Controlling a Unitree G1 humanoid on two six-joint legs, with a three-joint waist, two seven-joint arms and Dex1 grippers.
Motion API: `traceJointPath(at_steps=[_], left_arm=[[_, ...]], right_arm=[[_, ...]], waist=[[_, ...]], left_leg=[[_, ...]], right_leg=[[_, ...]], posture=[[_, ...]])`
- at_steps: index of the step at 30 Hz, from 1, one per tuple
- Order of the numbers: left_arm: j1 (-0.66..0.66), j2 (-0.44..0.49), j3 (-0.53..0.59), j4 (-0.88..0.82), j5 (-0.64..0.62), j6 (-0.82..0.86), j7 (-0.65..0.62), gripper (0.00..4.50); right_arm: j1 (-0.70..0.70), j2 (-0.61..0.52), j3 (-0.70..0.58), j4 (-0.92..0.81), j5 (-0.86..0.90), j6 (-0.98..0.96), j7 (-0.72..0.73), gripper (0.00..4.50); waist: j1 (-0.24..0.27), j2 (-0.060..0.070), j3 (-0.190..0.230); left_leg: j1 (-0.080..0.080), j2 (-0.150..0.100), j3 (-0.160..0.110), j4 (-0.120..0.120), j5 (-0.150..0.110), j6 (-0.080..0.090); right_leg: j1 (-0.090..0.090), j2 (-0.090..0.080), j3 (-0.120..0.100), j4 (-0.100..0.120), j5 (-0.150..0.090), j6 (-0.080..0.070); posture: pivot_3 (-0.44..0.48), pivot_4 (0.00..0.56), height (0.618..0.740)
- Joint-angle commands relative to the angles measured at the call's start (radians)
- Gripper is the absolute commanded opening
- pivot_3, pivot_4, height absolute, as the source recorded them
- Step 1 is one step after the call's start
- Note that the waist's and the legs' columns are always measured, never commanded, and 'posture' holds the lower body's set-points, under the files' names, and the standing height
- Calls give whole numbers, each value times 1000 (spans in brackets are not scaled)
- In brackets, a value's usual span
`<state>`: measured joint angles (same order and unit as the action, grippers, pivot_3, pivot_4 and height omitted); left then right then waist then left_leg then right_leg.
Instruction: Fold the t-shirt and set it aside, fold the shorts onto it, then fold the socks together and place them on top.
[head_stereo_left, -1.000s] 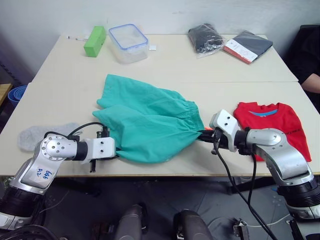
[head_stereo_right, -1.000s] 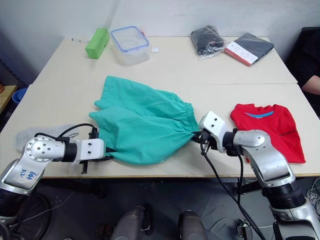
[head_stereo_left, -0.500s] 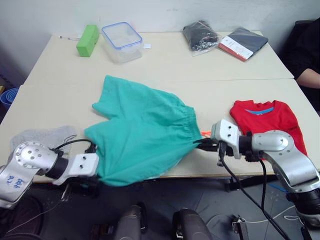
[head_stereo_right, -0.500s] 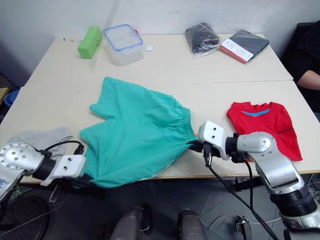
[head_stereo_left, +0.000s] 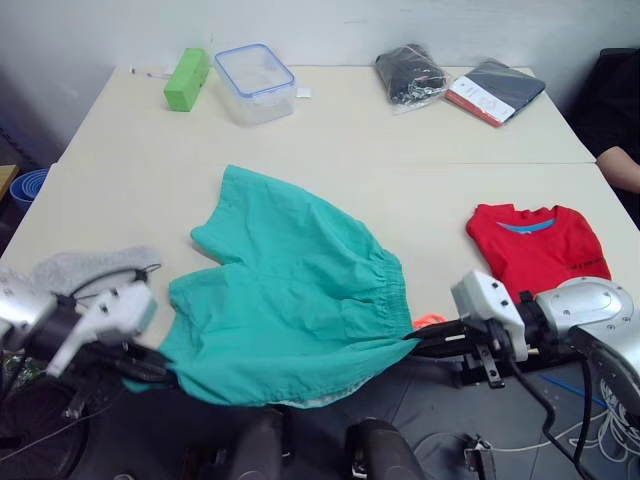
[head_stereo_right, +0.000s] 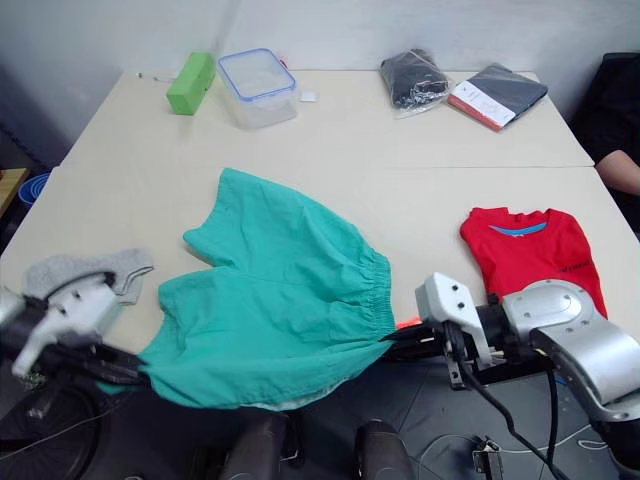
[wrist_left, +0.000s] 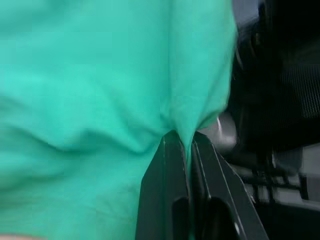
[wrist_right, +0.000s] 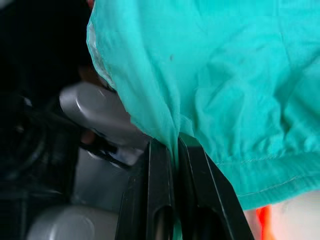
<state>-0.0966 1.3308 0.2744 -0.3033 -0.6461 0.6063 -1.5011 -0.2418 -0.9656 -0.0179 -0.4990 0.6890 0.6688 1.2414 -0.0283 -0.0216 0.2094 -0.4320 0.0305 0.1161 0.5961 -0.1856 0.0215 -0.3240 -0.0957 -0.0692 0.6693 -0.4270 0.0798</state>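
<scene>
Both grippers – left (head_stereo_left: 165, 378), right (head_stereo_left: 412, 347) – pinch shorts (head_stereo_left: 290, 295) corners off table (head_stereo_left: 400, 140) edge; t-shirt (head_stereo_left: 540, 250) lies folded.

Shorts (head_stereo_left: 290, 290) mid-table, t-shirt (head_stereo_left: 540, 250) to their right, socks (head_stereo_left: 85, 268) left

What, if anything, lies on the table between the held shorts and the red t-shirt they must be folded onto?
Nothing visible: bare table separates the shorts from the t-shirt.

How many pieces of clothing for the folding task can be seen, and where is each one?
3. The shorts hang over the table's near edge, pinched at both ends by the jaws. The t-shirt lies folded at the right. One grey sock lies at the left; its pair may be hidden.
</scene>
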Motion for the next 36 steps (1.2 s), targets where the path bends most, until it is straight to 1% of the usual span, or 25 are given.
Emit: traceJointPath(at_steps=[1,3,5,6,7,8,9,11,14,16,17,18,21,23,27,28,29,30,31,32,36], left_arm=[[-300,-18,-98,168,-81,116,-45,7],[-530,-92,-210,320,1,118,-22,7],[-769,-207,-315,531,123,77,20,7],[-856,-257,-350,626,176,44,35,7],[-959,-324,-384,758,241,-8,70,7],[-1037,-376,-407,867,293,-54,96,7],[-1114,-436,-431,1000,358,-132,149,7],[-1220,-524,-465,1206,460,-270,247,7],[-1305,-628,-477,1431,563,-444,399,7],[-1333,-693,-466,1528,609,-521,522,7],[-1339,-717,-464,1559,629,-551,559,7],[-1341,-732,-462,1580,647,-577,580,7],[-1334,-774,-475,1623,713,-630,639,7],[-1331,-791,-468,1637,739,-643,660,7],[-1330,-814,-439,1654,768,-636,701,7],[-1330,-816,-427,1656,768,-632,709,492],[-1330,-815,-416,1657,772,-633,727,722],[-1331,-815,-408,1657,776,-634,740,1018],[-1331,-810,-400,1656,781,-638,755,1374],[-1333,-804,-391,1655,783,-645,774,1632],[-1364,-770,-314,1647,753,-663,864,3013]], right_arm=[[-83,39,-56,55,140,140,-69,0],[-143,72,-66,117,192,229,-131,0],[-203,110,-75,192,228,314,-197,0],[-225,126,-78,220,236,344,-225,0],[-251,151,-84,259,234,365,-262,0],[-271,172,-89,288,231,381,-293,0],[-293,197,-96,324,225,398,-333,0],[-320,237,-106,371,210,413,-391,0],[-344,287,-105,431,163,420,-488,0],[-350,317,-93,469,108,400,-555,0],[-350,326,-90,481,87,392,-575,0],[-352,333,-90,488,73,386,-588,0],[-365,349,-98,507,38,362,-611,0],[-367,355,-100,509,21,349,-618,0],[-363,365,-103,501,-4,327,-632,0],[-359,367,-107,486,-5,317,-633,273],[-355,371,-116,471,-5,311,-639,583],[-353,374,-123,461,-4,308,-644,835],[-350,372,-129,447,-7,301,-646,1194],[-347,368,-134,434,-13,291,-650,1494],[-327,335,-143,367,-61,231,-652,2989]], waist=[[1,-1,0],[3,-1,0],[6,-2,1],[9,-3,1],[12,-3,1],[15,-4,1],[18,-5,1],[17,-6,2],[11,-6,2],[7,-7,3],[6,-7,3],[3,-7,3],[-1,-7,3],[-1,-7,3],[1,-7,3],[1,-8,3],[1,-7,3],[1,-8,3],[1,-7,3],[1,-7,3],[1,-7,3]], left_leg=[[0,0,0,0,1,0],[1,-1,0,0,3,-2],[1,-2,1,1,3,-2],[1,-2,1,1,3,-2],[0,-2,1,3,4,-2],[-3,-1,1,6,4,-2],[-7,0,0,11,4,-2],[-10,-1,1,15,3,0],[-12,-2,3,15,2,2],[-14,-2,3,16,2,2],[-15,-2,3,16,2,2],[-16,-2,3,16,2,2],[-26,-1,3,20,2,1],[-29,-1,4,20,2,1],[-29,-1,4,21,3,0],[-29,-1,4,21,3,1],[-29,-1,4,21,3,1],[-29,-1,4,22,3,1],[-29,-1,4,22,3,1],[-29,-1,4,22,3,1],[-29,-1,4,22,3,1]], right_leg=[[0,0,0,1,0,0],[0,0,0,2,0,0],[0,0,0,4,0,0],[-1,0,0,5,0,0],[-1,1,0,5,0,0],[-2,1,-1,6,0,0],[-4,2,-2,8,0,0],[-7,1,-1,9,1,1],[-10,-1,-1,9,1,3],[-13,-1,0,11,1,3],[-14,-2,0,11,1,3],[-15,-2,0,12,1,3],[-25,-1,-1,17,1,3],[-29,-1,-1,21,1,3],[-30,-1,-1,21,1,3],[-30,-1,-1,21,1,3],[-30,-2,-1,21,1,3],[-30,-2,-1,22,1,3],[-30,-2,-1,22,1,3],[-30,-2,-1,22,1,3],[-30,-2,-1,22,1,3]], posture=[[0,150,740],[0,150,740],[0,150,740],[0,150,740],[0,150,740],[0,150,740],[0,150,740],[0,150,740],[0,150,740],[0,150,740],[0,150,740],[0,150,740],[0,150,740],[0,150,740],[0,150,740],[0,150,740],[0,150,740],[0,150,740],[0,150,740],[0,150,740],[0,150,740]])
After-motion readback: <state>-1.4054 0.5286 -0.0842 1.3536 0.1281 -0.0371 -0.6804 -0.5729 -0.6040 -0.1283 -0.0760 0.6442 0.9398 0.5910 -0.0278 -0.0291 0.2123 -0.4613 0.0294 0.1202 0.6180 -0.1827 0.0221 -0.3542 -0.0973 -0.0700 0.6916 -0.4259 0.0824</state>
